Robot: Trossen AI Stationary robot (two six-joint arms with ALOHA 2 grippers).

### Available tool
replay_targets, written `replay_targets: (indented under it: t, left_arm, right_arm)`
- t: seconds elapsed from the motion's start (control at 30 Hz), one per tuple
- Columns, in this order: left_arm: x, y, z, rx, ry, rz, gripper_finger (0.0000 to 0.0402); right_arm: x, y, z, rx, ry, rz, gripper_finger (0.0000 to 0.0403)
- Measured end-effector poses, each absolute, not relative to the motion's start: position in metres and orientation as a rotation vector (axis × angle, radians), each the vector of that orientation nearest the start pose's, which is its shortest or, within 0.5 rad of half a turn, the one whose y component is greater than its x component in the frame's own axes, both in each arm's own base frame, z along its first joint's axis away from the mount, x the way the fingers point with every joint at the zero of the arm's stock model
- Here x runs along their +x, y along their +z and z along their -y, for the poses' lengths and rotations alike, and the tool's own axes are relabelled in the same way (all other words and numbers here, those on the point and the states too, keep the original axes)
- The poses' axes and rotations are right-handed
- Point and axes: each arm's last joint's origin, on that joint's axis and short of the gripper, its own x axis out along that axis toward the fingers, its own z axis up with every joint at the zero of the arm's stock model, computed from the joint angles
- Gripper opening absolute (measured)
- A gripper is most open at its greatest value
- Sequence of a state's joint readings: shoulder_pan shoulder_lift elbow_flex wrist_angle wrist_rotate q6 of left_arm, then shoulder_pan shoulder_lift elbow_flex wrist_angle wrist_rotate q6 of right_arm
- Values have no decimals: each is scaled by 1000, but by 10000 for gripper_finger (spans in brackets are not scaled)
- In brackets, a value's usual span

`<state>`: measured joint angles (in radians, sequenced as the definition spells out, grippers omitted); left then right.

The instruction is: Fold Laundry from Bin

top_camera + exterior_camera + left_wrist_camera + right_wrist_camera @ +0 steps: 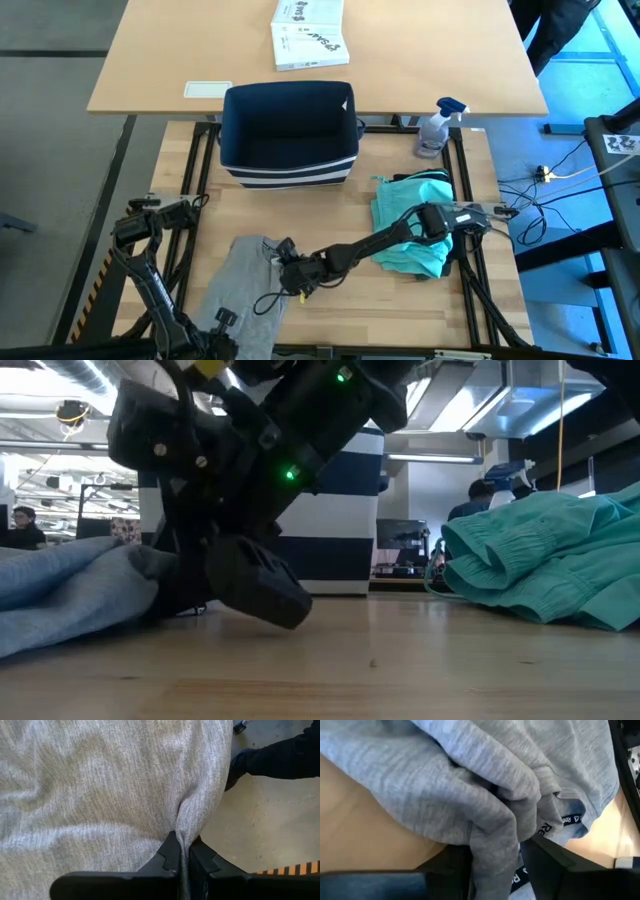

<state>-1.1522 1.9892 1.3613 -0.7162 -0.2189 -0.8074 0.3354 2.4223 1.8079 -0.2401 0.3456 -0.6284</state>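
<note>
Grey T-shirt point(485, 795) between right tool point(495, 865) (bunched).

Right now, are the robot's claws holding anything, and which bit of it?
The left holds the grey T-shirt; the right is still closing on it. The left gripper pinches a fold at its edge. The right gripper has bunched cloth by the collar label between its fingers.

Both arms are dark, jointed and matte, the right arm point(380, 245) trailing a thin black cable near its claw point(290, 268) and showing small green indicator lights and round silver screws up close, while the left claw point(182, 862) has two blocky, angular black fingers point(167, 855).
</note>
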Motion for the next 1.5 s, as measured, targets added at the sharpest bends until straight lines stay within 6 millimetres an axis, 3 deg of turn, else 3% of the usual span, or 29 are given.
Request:
replay_targets:
  t: [0.1, 0.2, 0.33, 0.5, 0.73, 1.03, 1.33, 1.5]
  left_arm:
    - [161, 156, 347, 196, -282, -1237, 2]
    - [162, 158, 346, 210, -263, -1205, 2]
    - [163, 166, 340, 219, -231, -1182, 2]
    - [164, 193, 332, 253, -165, -1085, 2]
    - [167, 259, 322, 466, -18, -927, 2]
    - [173, 339, 294, 731, 159, -689, 2]
    - [185, 398, 240, 843, 392, -424, 2]
    - [196, 423, 193, 838, 535, -423, 2]
  right_arm:
    - [489, 108, -160, -911, 212, -834, 117]
    - [484, 110, -155, -927, 178, -897, 30]
    - [477, 125, -150, -939, 109, -947, 13]
    - [463, 178, -153, -939, 30, -907, 6]
    - [437, 249, -156, -947, -51, -816, 3]
    - [397, 335, -141, -995, -222, -694, 1]
    - [349, 415, -108, -938, -383, -551, 1]
    - [334, 438, -81, -925, -454, -529, 1]
